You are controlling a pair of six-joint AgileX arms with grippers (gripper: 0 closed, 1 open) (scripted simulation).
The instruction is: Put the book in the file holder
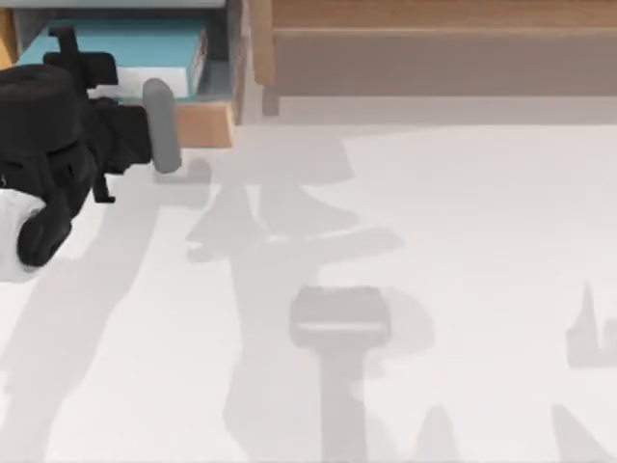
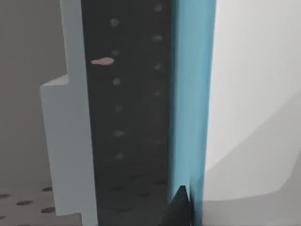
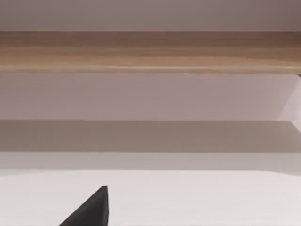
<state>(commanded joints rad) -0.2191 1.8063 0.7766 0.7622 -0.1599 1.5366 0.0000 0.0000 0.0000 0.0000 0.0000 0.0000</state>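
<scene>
Lying inside the file holder (image 1: 207,121) just beyond the left hand (image 1: 82,72): the book (image 1: 125,48); grip state impossible to tell.

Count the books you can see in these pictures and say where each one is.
1. The book lies inside the file holder at the table's far left, just beyond the left end effector. Others could be hidden behind the arm.
</scene>
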